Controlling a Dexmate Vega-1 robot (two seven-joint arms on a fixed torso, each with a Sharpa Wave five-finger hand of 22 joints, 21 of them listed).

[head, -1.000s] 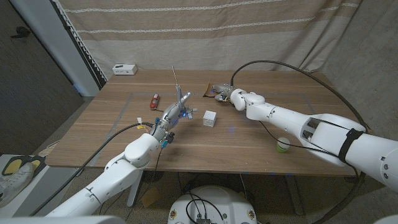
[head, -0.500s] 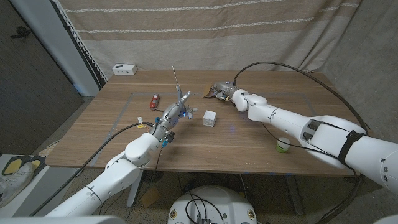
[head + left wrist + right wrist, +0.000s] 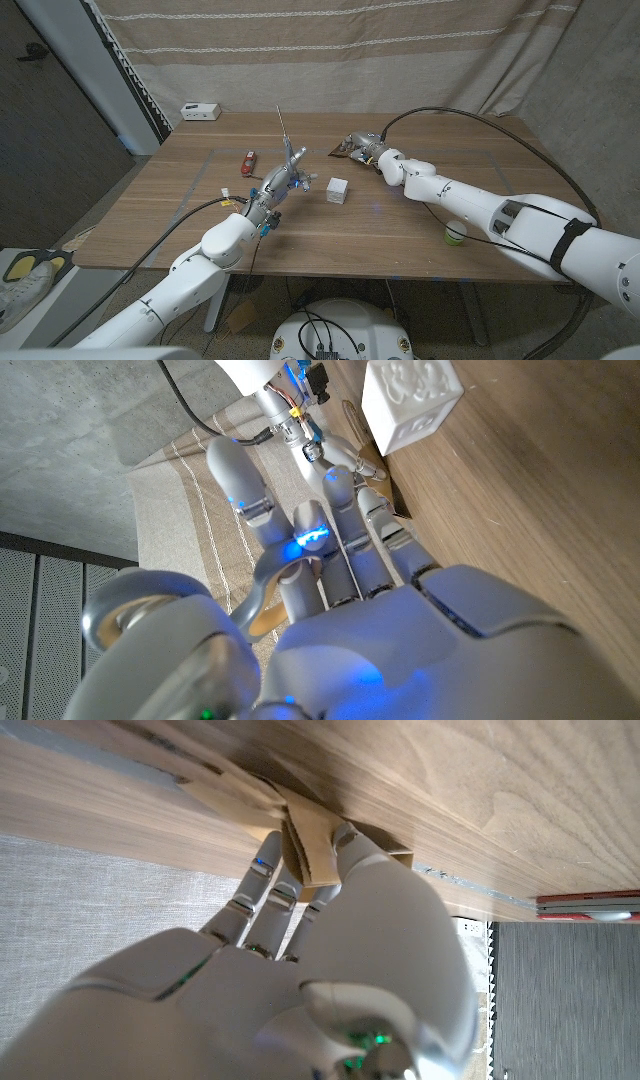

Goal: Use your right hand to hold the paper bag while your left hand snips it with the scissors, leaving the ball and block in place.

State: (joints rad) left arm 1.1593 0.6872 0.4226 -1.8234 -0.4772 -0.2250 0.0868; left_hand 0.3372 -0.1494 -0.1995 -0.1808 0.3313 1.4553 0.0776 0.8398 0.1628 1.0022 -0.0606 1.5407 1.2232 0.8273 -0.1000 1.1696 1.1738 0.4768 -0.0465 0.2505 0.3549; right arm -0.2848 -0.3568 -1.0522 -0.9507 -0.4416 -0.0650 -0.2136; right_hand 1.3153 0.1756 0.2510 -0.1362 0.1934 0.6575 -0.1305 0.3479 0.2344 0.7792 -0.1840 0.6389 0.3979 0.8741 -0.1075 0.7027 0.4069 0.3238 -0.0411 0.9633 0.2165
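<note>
My left hand [image 3: 276, 188] grips grey scissors [image 3: 287, 150] over the table's left middle, their blades pointing up and away. The scissors' handle loop [image 3: 135, 622] sits against that hand's fingers [image 3: 300, 550]. A white block [image 3: 338, 190] stands just right of the hand, also seen close by in the left wrist view [image 3: 410, 398]. At the far middle, my right hand [image 3: 368, 149] pinches the brown paper bag [image 3: 346, 150]; its fingers [image 3: 262, 895] and thumb close on the folded bag [image 3: 308, 845]. A green ball [image 3: 455, 234] lies near the right front edge.
A small red object [image 3: 248, 162] lies left of the scissors, and a white device [image 3: 200, 110] sits at the table's far left corner [image 3: 175, 125]. A curtain hangs behind the table. A black cable [image 3: 480, 115] arcs over my right arm.
My right hand and arm have shifted slightly to the right at the far edge, drawing the paper bag along. The left hand and scissors have stayed in place.
</note>
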